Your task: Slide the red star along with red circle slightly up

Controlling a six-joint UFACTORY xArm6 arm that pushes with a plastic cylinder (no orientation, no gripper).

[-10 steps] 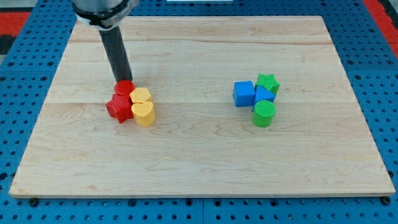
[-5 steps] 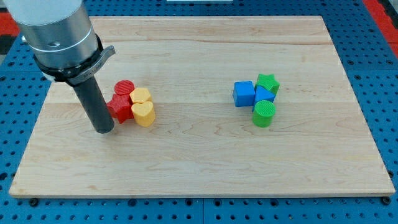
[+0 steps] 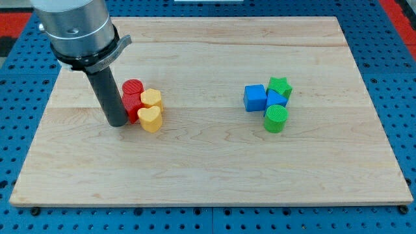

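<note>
The red circle (image 3: pixel 132 87) sits left of the board's middle. The red star (image 3: pixel 133 106) lies just below it, partly hidden behind my rod. My tip (image 3: pixel 117 123) rests on the board right against the star's left and lower side. A yellow block (image 3: pixel 151 99) and a yellow heart (image 3: pixel 150 119) touch the red pair on the right.
On the view's right stands a cluster: a blue cube (image 3: pixel 255 97), a green star (image 3: pixel 280 86), a second blue block (image 3: pixel 276 99) and a green cylinder (image 3: pixel 276 119). The wooden board (image 3: pixel 208 175) lies on a blue pegboard table.
My tip went from above the red circle round to the left of the cluster, then right and slightly up against the red star. The star now sits closer under the circle.
</note>
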